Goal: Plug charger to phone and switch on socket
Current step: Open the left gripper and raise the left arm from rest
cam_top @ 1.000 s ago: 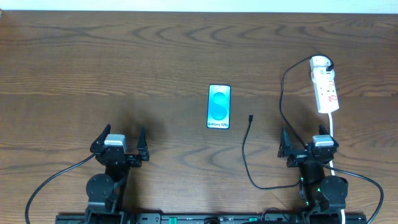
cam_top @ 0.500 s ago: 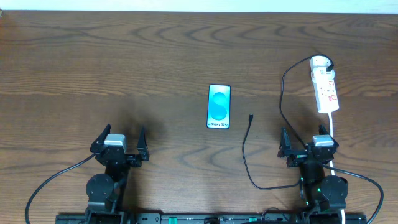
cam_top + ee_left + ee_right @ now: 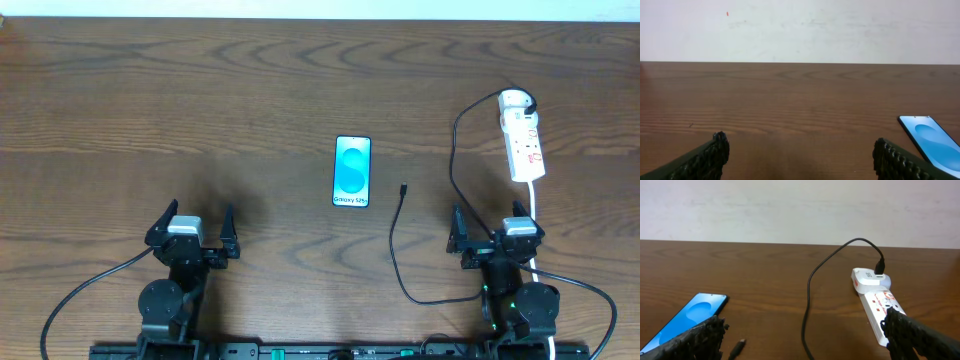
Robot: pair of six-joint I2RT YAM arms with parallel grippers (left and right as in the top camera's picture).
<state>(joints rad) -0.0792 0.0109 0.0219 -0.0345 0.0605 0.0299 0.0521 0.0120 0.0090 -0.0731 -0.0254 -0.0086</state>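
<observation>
The left gripper (image 3: 199, 214) hovers at the near left of the wooden surface (image 3: 200, 100) with its jaws spread wide and nothing between them. It is well apart from everything the task needs.

The Galaxy S25+ phone (image 3: 352, 171) lies flat in the middle, screen up and lit. Its lower end faces the arms, so its charging port is probably on the near edge, where a plug can be pushed in from the robot's side.

Just right of that lower end, not touching it, lies the charger's plug tip (image 3: 403, 188). The black charger cable (image 3: 395, 250) trails from it towards the arms, curls by the right arm's base and climbs to the far right. That slack should let the tip reach the phone.

The right gripper (image 3: 490, 218) is also wide and empty, and it looks the nearer one to the tip.

Beyond it lies the white power strip (image 3: 524, 140). The charger's white plug (image 3: 527, 100) is already seated in its rounded far end, and its switches face up for a press.
</observation>
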